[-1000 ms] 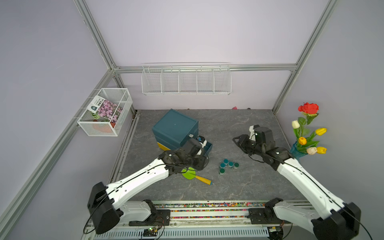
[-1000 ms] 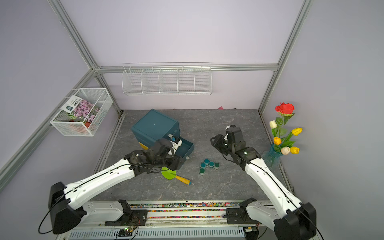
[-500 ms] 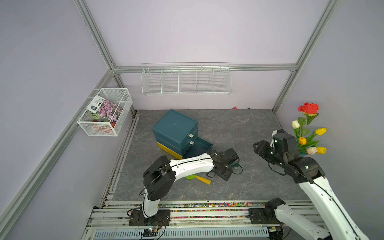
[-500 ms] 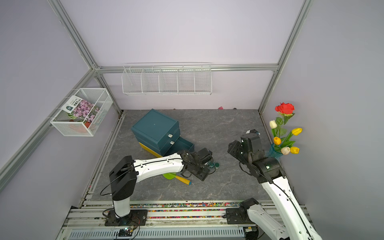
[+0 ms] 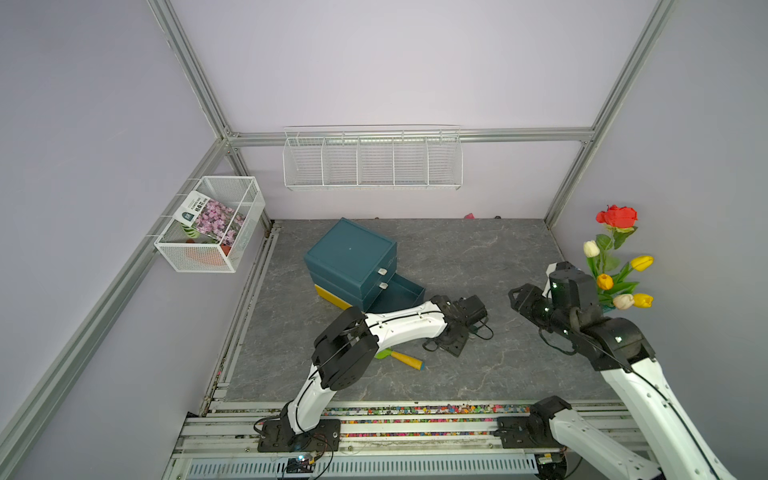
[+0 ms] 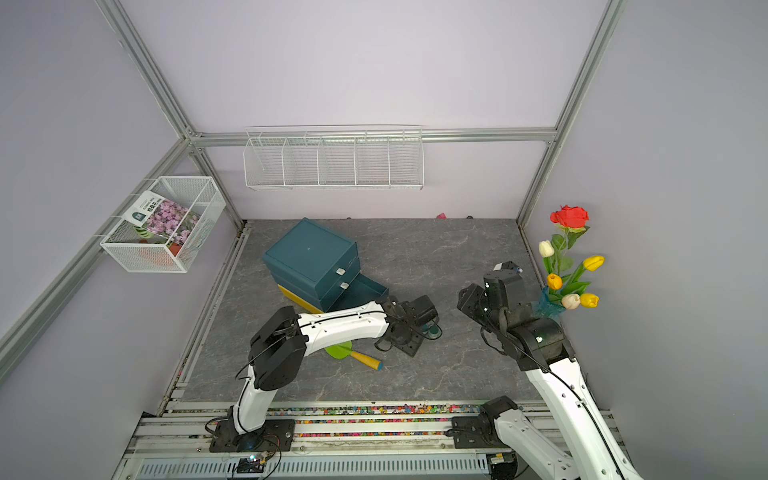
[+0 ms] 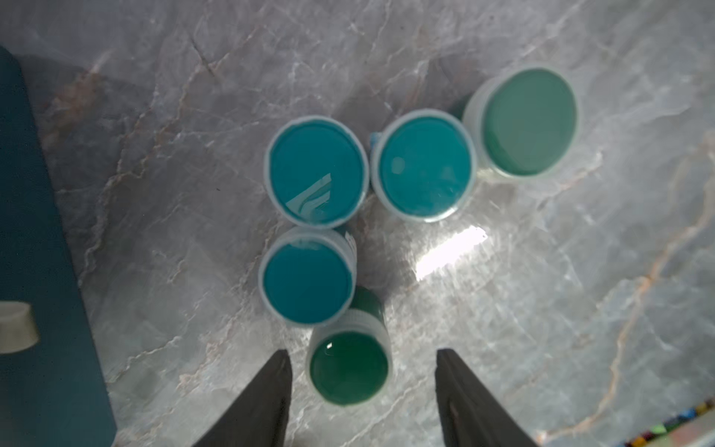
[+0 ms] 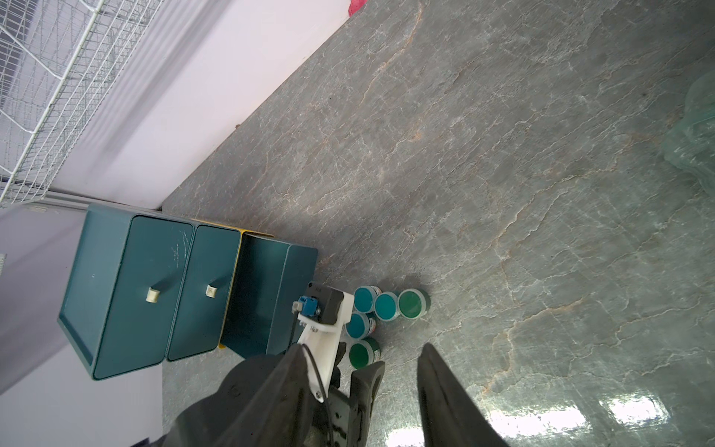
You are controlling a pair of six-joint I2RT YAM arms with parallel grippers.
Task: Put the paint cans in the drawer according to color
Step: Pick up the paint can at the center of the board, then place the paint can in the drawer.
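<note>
Right wrist shows paint cans (image 8: 387, 305) on grey marbled tabletop (image 8: 503, 154).

Nothing is reading clearly. The flower packet (image 5: 206, 215), lying in the wire basket (image 5: 198, 269) at about ten o'clock, is carrying dark print on its white top — too small to make out.

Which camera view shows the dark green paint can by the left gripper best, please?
The left wrist view: the dark green paint can appears large from above, framed by the open left gripper. The right wrist view shows it small, beside the left arm; in both top views that arm hides it.
</note>
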